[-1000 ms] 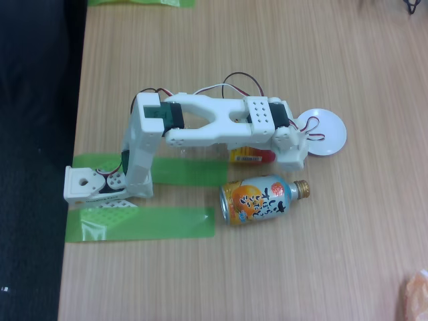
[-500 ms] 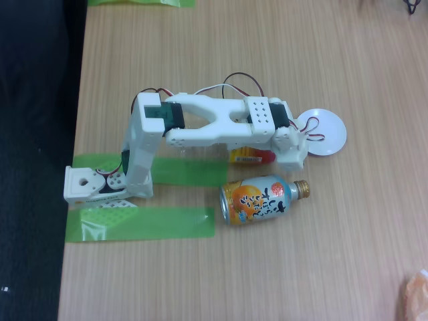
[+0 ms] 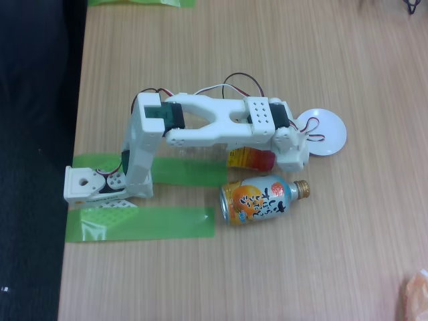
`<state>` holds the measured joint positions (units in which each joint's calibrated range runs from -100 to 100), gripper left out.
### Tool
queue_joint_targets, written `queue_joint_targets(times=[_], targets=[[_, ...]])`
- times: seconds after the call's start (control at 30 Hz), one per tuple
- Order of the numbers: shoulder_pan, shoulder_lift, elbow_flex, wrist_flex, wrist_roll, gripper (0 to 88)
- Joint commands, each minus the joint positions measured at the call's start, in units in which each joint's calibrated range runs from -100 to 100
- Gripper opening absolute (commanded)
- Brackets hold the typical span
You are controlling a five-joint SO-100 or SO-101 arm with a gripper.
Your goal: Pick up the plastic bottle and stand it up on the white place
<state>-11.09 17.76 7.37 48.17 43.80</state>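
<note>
The plastic bottle (image 3: 250, 158) lies on the table under my forearm. Only its red, yellow and orange label band and a little of the clear body show. My gripper (image 3: 286, 155) points down at the label end, its white fingers pressed against the bottle and shut on it. The fingertips are mostly hidden under the wrist. The white place (image 3: 327, 132), a small round disc, lies flat just right of the gripper, with a red and white wire looping over its left edge.
An orange and light-blue metal bottle-can (image 3: 261, 199) with a gold cap lies on its side just in front of the gripper. Green tape strips (image 3: 144, 223) mark the table by the arm's base (image 3: 93, 184). The table's left edge drops off to a dark floor.
The bottle's label has shifted and tilted under the gripper and shows more of itself than before. The arm has hardly moved.
</note>
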Motion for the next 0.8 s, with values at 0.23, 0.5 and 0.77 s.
queue_joint_targets(times=[0.23, 0.5, 0.77], targets=[[-0.46, -2.35, -1.98, -0.45, 0.21, 18.6], [-0.54, -3.69, -3.06, -0.45, 0.21, 18.7], [-1.5, -7.81, -7.86, -0.53, -0.16, 19.3]])
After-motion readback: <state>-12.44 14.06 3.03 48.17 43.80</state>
